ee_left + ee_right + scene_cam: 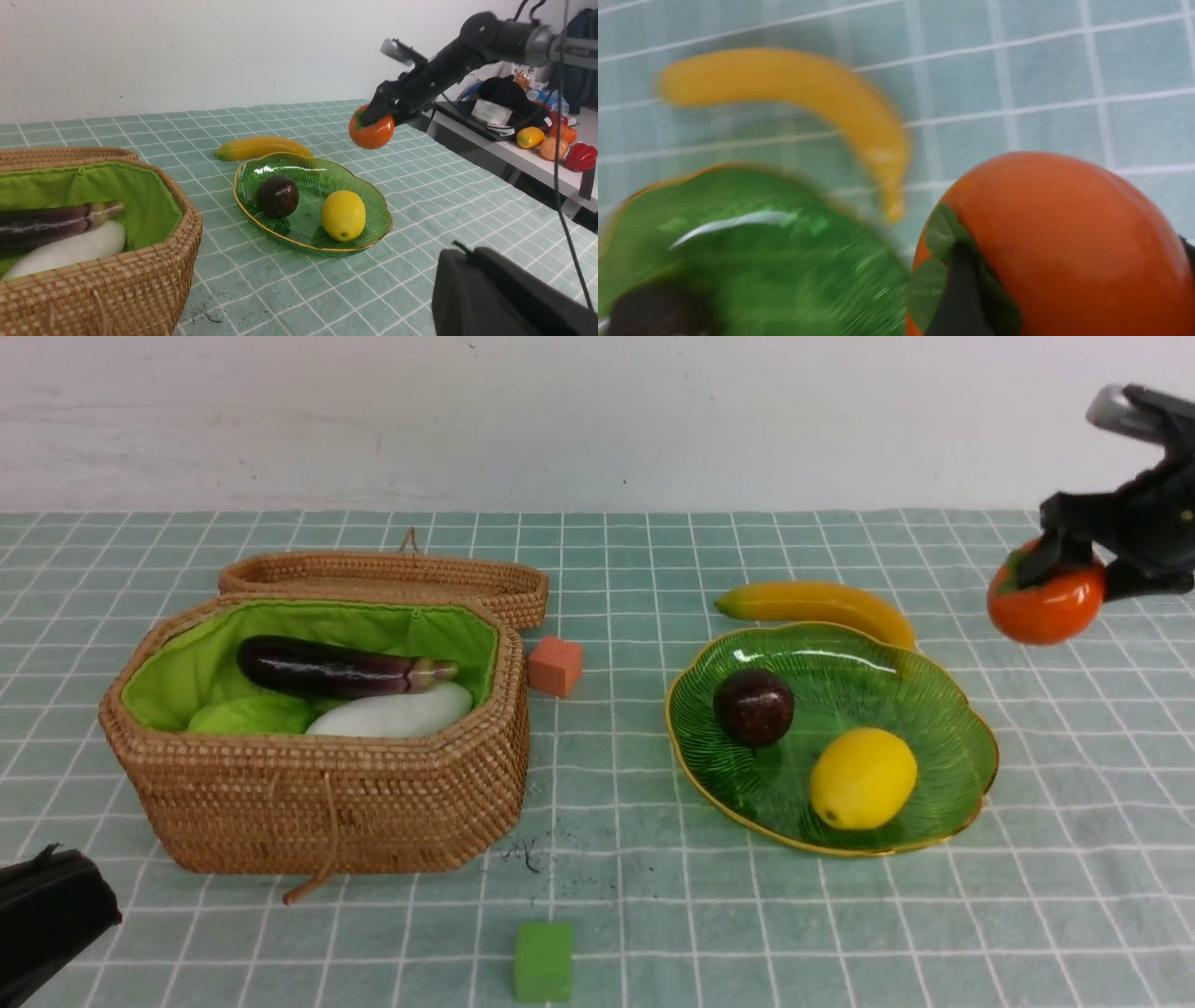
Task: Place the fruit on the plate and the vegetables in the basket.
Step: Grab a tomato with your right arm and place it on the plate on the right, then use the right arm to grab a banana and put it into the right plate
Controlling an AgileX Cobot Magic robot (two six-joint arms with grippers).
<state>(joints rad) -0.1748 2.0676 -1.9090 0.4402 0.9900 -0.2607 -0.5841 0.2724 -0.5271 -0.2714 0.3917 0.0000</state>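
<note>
The right tool (1060, 581) is pinching the orange persimmon (1047, 600) and holding it up in the air, off to the right of the green glass plate (952, 709) and clear of the table (653, 915). On the plate, the dark mangosteen (753, 707) and the yellow lemon (863, 777) are sitting apart from each other. The banana (822, 604) is lying on the checked cloth just behind the plate's far rim. Over in the wicker basket (327, 803), the eggplant (341, 669) is resting above the white radish (392, 713), with something light green (250, 716) beside them. The left tool (47, 919) is parked at the near left corner, pressed together. A salmon cube (555, 665) and a green cube (543, 960) are sitting on the cloth. No readable writing anywhere.
</note>
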